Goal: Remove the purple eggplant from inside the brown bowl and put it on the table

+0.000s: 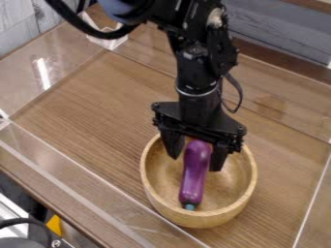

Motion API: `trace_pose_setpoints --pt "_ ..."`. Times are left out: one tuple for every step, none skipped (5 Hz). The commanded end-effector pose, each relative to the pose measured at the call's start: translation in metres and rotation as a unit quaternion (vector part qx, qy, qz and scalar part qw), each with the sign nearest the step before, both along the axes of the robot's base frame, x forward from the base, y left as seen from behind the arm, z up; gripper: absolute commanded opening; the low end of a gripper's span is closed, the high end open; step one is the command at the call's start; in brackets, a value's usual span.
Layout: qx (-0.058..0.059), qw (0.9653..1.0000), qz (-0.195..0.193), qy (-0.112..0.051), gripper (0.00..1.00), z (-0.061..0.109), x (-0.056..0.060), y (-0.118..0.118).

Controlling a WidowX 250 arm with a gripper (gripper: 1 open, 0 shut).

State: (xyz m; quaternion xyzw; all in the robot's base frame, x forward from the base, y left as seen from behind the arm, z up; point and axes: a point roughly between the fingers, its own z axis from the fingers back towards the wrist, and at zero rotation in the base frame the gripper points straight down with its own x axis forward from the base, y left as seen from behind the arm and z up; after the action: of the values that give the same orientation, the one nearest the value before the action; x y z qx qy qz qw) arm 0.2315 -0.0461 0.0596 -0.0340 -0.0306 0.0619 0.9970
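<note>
Hanging point-down over the brown bowl [199, 184], the end effector [195, 155] has its fingers spread apart, one on either side of the purple eggplant's [195, 174] upper end. Below it the eggplant lies inside the bowl, teal tip toward the near rim, on the bench [104, 116].
</note>
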Motion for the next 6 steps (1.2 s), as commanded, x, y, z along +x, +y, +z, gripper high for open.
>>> trace_pose_setpoints --pt "-0.005 0.9998 0.011 -0.016 1.0 0.0 0.003 0.001" --pt "-0.008 0.9996 0.02 -0.017 1.0 -0.004 0.003 -0.001" --pt "-0.01 0.9993 0.028 -0.021 1.0 -0.009 0.003 -0.002" --pt "-0.011 0.999 0.035 -0.025 1.0 -0.011 0.003 -0.004" --pt "-0.01 0.9988 0.038 -0.028 1.0 -0.012 0.002 -0.006" --pt "-0.009 0.9986 0.04 -0.033 1.0 -0.011 0.001 -0.008"
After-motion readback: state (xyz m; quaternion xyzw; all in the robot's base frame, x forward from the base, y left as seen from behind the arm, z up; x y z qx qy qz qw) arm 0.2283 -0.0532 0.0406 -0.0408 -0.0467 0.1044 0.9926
